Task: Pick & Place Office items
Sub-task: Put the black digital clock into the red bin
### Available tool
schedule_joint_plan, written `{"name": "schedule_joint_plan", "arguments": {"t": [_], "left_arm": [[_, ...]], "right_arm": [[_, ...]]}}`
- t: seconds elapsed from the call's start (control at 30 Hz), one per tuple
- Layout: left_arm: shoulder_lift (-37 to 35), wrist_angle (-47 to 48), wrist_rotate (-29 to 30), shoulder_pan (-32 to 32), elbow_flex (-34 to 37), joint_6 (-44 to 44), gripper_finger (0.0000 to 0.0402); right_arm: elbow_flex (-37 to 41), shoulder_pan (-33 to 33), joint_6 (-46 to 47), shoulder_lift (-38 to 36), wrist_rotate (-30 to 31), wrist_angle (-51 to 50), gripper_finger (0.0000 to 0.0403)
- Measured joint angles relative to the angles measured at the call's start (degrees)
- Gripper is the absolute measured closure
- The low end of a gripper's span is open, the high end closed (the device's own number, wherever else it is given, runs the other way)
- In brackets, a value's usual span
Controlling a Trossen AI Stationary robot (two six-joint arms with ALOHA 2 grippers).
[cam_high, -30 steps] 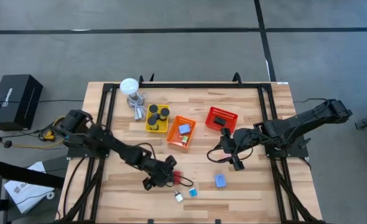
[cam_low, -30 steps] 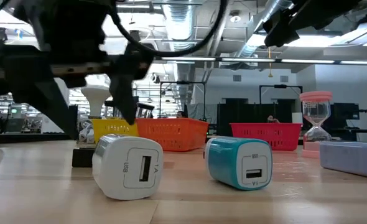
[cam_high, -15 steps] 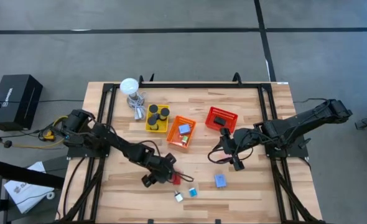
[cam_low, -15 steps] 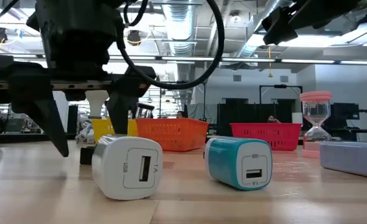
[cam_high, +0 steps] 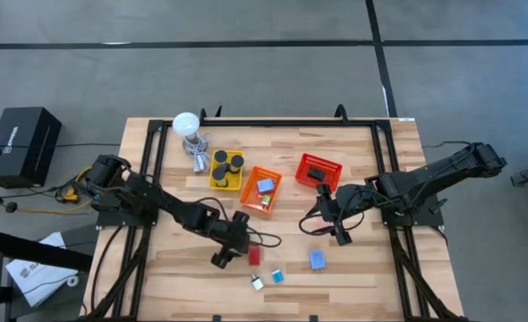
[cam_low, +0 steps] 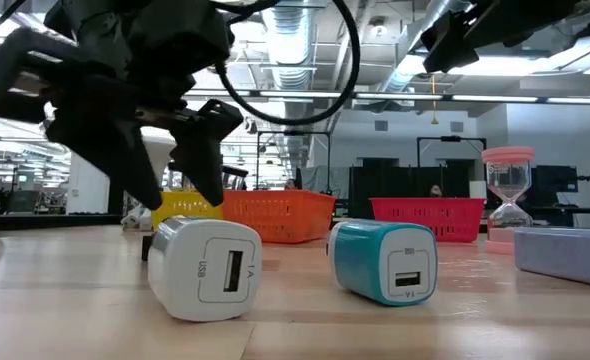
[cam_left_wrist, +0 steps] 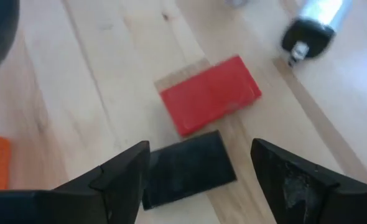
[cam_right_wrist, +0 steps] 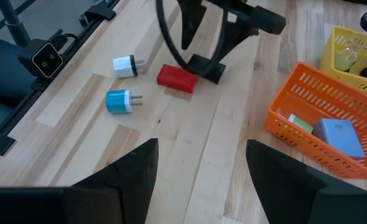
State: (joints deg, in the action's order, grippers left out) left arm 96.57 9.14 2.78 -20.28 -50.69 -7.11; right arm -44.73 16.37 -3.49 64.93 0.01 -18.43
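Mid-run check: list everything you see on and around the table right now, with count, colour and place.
Yellow basket: one, back left, holds three black pucks.
Orange basket: one, centre, holds a light-blue block.
Red basket: one, back centre-right, holds a dark item.
White-headed stand: one, back left.
Red flat rectangle: one, front centre.
Black flat rectangle: one, beside the red one.
White charger: one, front.
Teal charger: one, beside the white one.
Light-blue block: one, front right.
Pink hourglass: one, right side.
Left gripper: open over the black rectangle.
Right gripper: open, waiting mid-right.
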Motion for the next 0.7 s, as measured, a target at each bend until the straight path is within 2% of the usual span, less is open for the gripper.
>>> {"name": "schedule_joint_plan", "arguments": {"t": [0.13,0.4,0.7], "left_arm": [[0.7,0.0,0.5,1.2,0.0,4.1,0.0106],[1.7,-0.1,0.0,2.0,0.1,6.9,0.0068],[1.7,-0.1,-0.3,1.9,0.1,9.5,0.0062]], "right_arm": [[0.0,0.0,0.0,0.0,0.0,0.0,0.0168],[0.0,0.0,0.0,0.0,0.0,0.0,0.0168],[0.0,0.0,0.0,0.0,0.0,0.1,0.0168]]}}
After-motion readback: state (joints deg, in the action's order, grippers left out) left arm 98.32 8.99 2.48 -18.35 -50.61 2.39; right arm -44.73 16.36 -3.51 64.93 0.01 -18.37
